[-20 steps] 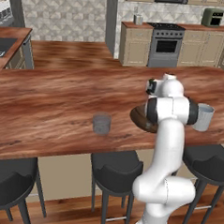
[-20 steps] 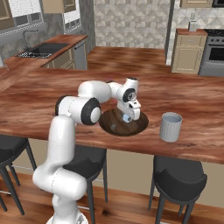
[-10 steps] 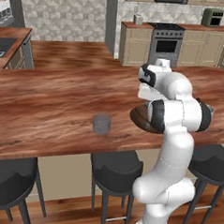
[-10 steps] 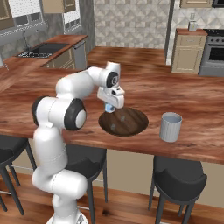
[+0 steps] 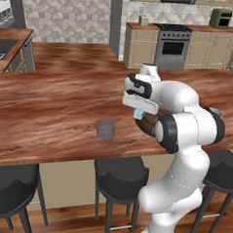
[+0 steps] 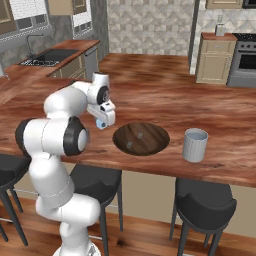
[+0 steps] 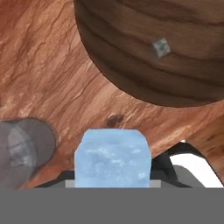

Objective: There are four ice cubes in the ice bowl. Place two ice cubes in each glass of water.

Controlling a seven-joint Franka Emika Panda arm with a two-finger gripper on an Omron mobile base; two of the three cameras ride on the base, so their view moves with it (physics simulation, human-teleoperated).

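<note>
1 ice cube (image 7: 113,157) sits clamped between the jaws of the gripper (image 6: 102,123), which are closed partway onto its sides. In the left base view the same pale blue cube (image 5: 138,113) hangs above the wooden counter (image 5: 55,110), between the ice bowl (image 5: 148,124) and the dark grey tumbler (image 5: 106,129). In the hand view the carried cube fills the lower middle, with the bowl's (image 7: 148,48) edge just above it and the dark tumbler (image 7: 24,146) off to the lower left.

The ice bowl (image 6: 141,138) rests on the counter (image 6: 165,95) just beside the gripper, on the side away from the arm. Small pale cubes lie inside it: the right base view shows 2 (image 6: 140,134) (image 6: 129,144), and the hand view shows 1 (image 7: 161,47) on the dark wood. The dark tumbler seems to hold a pale cube-like shape (image 7: 18,148), though it is too blurred to be sure.

The paler blue-grey tumbler (image 6: 194,145) stands upright near the bowl on its far side from the gripper, apart from it. Black bar stools (image 6: 202,200) line the counter's near edge.
</note>
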